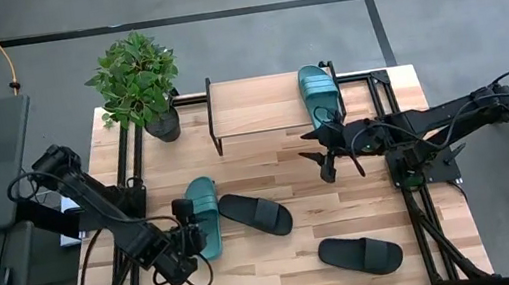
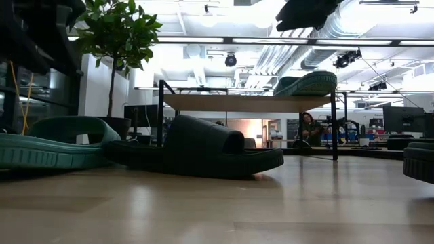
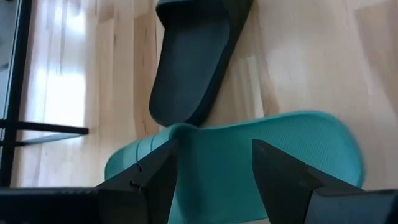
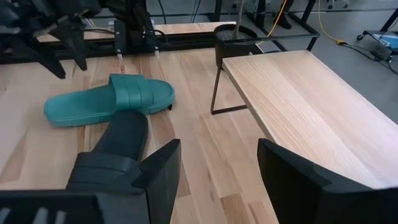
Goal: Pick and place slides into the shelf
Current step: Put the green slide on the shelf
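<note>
One teal slide [image 1: 320, 92] lies on the right end of the shelf [image 1: 260, 111], sole down. A second teal slide [image 1: 207, 215] lies on the table, and a black slide [image 1: 257, 213] rests beside it with its end against it. Another black slide [image 1: 360, 254] lies nearer the front right. My left gripper [image 3: 214, 168] is open and slants down over the table's teal slide [image 3: 249, 149], both fingers above it, spaced along its length. I see no touch. My right gripper [image 4: 217, 174] is open and empty, above the table by the shelf's near right corner [image 1: 332, 151].
A potted plant [image 1: 137, 84] stands at the shelf's left end. Black metal frame rails [image 1: 127, 172] run along the table's left and right sides. Bare wood lies between the two black slides and in front of the shelf [image 1: 268, 166].
</note>
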`<action>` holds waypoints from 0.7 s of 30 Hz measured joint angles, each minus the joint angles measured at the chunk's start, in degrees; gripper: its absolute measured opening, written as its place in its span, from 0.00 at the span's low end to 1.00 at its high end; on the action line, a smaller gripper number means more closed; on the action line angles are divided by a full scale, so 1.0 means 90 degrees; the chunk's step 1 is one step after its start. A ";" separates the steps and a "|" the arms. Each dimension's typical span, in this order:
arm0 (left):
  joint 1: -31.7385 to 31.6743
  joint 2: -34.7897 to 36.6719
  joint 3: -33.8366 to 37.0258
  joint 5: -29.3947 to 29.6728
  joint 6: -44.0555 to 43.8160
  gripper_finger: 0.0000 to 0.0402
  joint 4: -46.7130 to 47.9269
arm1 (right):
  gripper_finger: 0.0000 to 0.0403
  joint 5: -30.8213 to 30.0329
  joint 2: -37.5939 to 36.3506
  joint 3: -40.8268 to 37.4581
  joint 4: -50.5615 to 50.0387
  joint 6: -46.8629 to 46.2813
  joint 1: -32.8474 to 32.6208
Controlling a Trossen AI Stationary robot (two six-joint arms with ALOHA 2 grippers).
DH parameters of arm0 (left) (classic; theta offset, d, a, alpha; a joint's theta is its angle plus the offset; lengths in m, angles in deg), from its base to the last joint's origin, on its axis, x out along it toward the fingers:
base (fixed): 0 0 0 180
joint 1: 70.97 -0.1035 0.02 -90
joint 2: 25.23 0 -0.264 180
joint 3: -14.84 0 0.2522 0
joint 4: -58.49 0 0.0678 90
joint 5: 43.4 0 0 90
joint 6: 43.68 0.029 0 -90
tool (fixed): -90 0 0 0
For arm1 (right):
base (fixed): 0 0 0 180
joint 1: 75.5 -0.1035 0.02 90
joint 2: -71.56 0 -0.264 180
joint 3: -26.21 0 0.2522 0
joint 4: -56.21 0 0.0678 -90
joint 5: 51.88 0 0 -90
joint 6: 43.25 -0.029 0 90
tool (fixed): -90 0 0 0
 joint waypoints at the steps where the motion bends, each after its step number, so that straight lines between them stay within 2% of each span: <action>1: 0.0000 -0.0051 0.0000 0.0000 -0.0020 0.47 0.0044 | 0.51 0.0001 0.0000 0.0000 0.0031 0.0000 0.0000; 10: -0.0005 -0.0367 0.0002 -0.0005 -0.0259 0.47 0.0460 | 0.51 0.0000 0.0000 0.0000 0.0151 0.0113 0.0000; 21: -0.0005 -0.0361 0.0146 -0.0018 -0.0506 0.47 0.0593 | 0.51 0.0003 0.0000 -0.0002 0.0194 0.0058 0.0000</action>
